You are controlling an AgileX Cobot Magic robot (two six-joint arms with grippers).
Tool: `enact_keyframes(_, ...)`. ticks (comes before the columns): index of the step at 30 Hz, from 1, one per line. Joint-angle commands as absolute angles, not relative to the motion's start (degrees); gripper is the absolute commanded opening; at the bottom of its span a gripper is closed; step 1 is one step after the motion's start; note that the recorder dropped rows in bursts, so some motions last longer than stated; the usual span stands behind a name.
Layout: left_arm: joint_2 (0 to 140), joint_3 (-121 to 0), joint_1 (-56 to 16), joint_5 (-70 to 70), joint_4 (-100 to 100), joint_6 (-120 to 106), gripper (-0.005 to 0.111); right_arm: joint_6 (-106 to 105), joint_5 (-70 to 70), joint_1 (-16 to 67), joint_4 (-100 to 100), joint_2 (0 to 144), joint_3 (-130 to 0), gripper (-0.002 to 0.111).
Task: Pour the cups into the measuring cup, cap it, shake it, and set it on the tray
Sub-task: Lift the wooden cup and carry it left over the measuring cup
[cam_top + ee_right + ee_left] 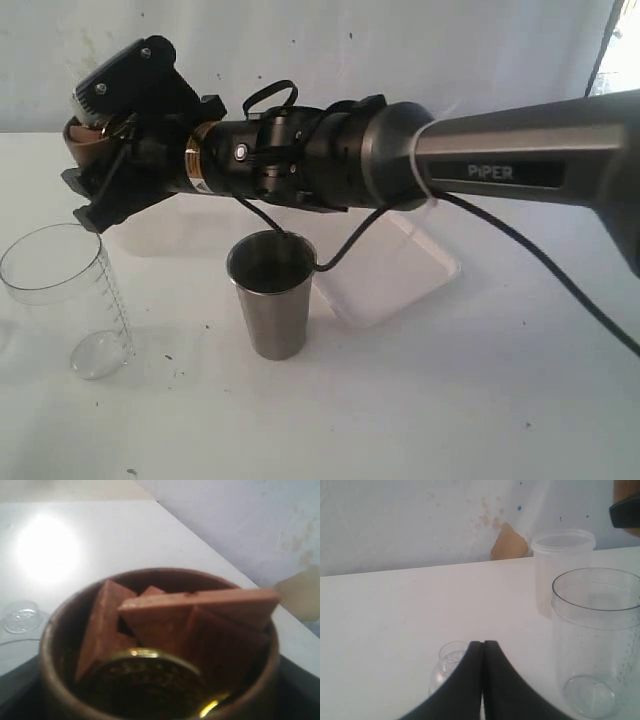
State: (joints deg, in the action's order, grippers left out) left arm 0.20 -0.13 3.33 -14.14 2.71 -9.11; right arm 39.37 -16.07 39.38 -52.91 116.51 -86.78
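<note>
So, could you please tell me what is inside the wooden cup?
The wooden cup holds several flat reddish-brown wedge pieces and a round gold-coloured disc in front. They cover the cup's bottom, so anything beneath cannot be seen.

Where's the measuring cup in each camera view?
Exterior: the measuring cup stands lower left, left of the tumbler.
Left wrist: the measuring cup is close up, in front of the frosted tub.
Right wrist: past the wooden cup, only a faint clear arc, perhaps its rim.
Shared landmark: the small clear piece, near it in both wrist views.
</note>
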Motion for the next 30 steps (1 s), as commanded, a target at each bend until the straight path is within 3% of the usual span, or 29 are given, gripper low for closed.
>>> enact_keyframes(1, 0.00, 0.00, 3.22, -13.35, 2.71, -9.07, 0.000, 37.40, -12.80, 39.37, -52.53, 118.66, -90.93, 0.000)
enact_keyframes(30, 0.00, 0.00, 3.22, -13.35, 2.71, -9.07, 0.000, 12.70, -20.86, 39.37, -52.53, 123.41, -95.37, 0.000)
